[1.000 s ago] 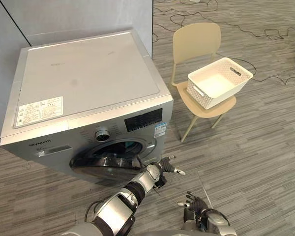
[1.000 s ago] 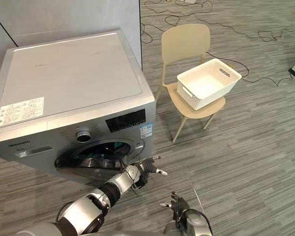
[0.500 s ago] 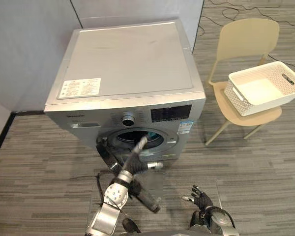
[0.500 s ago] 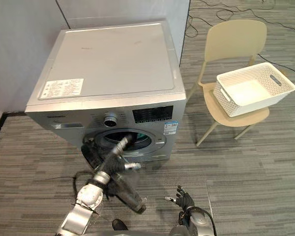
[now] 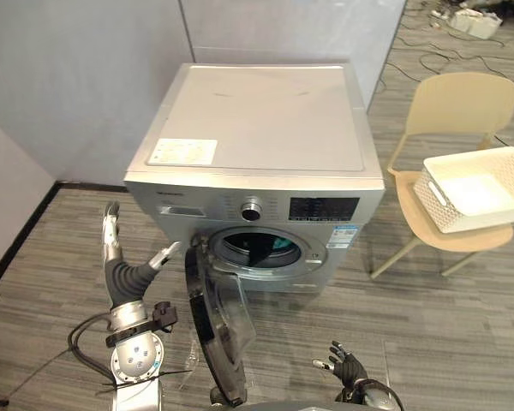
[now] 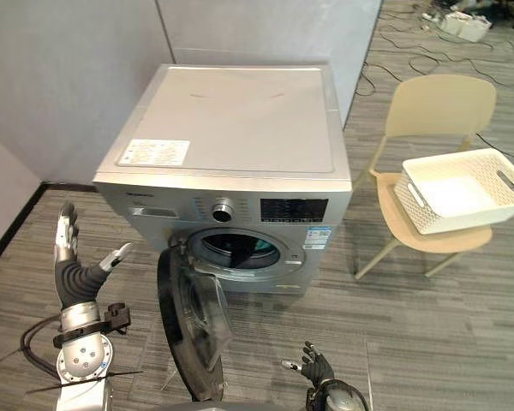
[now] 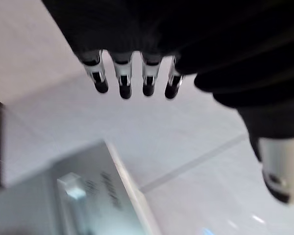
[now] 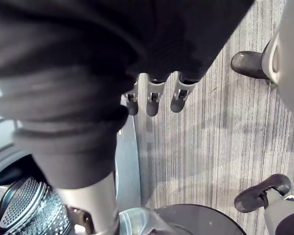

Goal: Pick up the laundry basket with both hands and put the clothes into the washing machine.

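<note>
The silver washing machine stands at the centre. Its round door is swung wide open toward me. Something dark with a bit of teal lies inside the drum opening. The white laundry basket sits on a beige chair to the right, and its inside looks bare. My left hand is raised left of the door, apart from it, with its fingers straight and holding nothing. My right hand hangs low in front of the machine, its fingers relaxed and spread, also empty.
A grey partition wall runs behind and to the left of the machine. Cables lie on the floor at the far right. The open door juts out over the floor in front of the machine, between my two hands.
The camera has swung, so the whole scene shifted. My left hand left the door and rose to the left. The door now stands wide open.
</note>
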